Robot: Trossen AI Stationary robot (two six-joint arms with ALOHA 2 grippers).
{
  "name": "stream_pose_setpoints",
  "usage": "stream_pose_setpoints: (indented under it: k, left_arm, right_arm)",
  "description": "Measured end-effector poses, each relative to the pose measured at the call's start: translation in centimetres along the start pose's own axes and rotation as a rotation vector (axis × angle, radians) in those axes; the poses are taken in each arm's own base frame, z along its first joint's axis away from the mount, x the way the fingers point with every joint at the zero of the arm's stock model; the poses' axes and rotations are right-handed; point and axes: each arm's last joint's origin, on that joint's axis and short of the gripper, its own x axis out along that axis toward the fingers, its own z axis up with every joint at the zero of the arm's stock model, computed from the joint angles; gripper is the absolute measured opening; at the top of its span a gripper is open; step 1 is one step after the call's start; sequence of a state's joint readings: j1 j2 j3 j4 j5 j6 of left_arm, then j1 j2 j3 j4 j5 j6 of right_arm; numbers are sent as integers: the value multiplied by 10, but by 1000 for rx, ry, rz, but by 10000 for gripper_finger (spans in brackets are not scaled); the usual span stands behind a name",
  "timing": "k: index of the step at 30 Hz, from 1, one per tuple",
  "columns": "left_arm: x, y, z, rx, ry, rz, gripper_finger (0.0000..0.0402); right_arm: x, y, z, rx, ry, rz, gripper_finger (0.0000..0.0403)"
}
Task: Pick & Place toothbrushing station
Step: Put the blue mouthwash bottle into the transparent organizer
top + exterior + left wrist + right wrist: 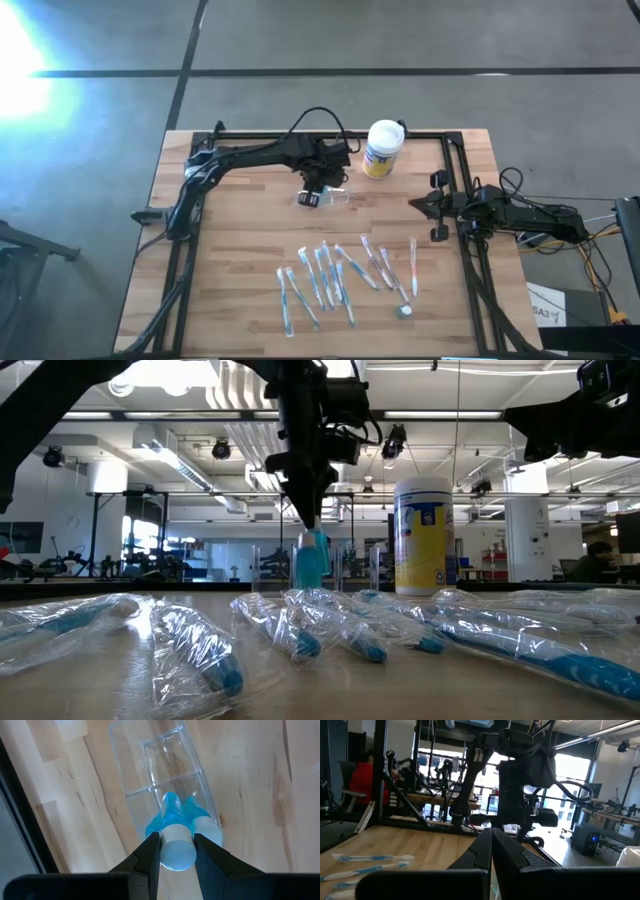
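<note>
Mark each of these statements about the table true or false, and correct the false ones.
1. The left end effector grips a blue toothbrush handle upright over the clear holder. True.
2. The white canister lies tipped on its side. False: it stands upright near the table's far edge.
3. The right end effector is shut and holds nothing. True.
4. All the wrapped toothbrushes are already in the holder. False: many still lie in their wrappers on the table's near half.
5. The right end effector hovers above the holder. False: it waits at the table's right side.
</note>
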State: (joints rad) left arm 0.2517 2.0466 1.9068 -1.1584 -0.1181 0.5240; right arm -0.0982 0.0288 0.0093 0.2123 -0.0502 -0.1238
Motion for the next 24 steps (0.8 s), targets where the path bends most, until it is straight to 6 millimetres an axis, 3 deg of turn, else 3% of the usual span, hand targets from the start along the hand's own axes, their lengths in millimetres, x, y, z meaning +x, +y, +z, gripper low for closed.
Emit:
stream_pose_setpoints:
  k: [11,24]
  left_arm:
    - [14,1,3,12,4,2,96]
    - [15,0,4,33,4,7,105]
  right_arm:
    - [0,0,0,0,1,0,8]
    - [0,0,-1,-3,6,1,8]
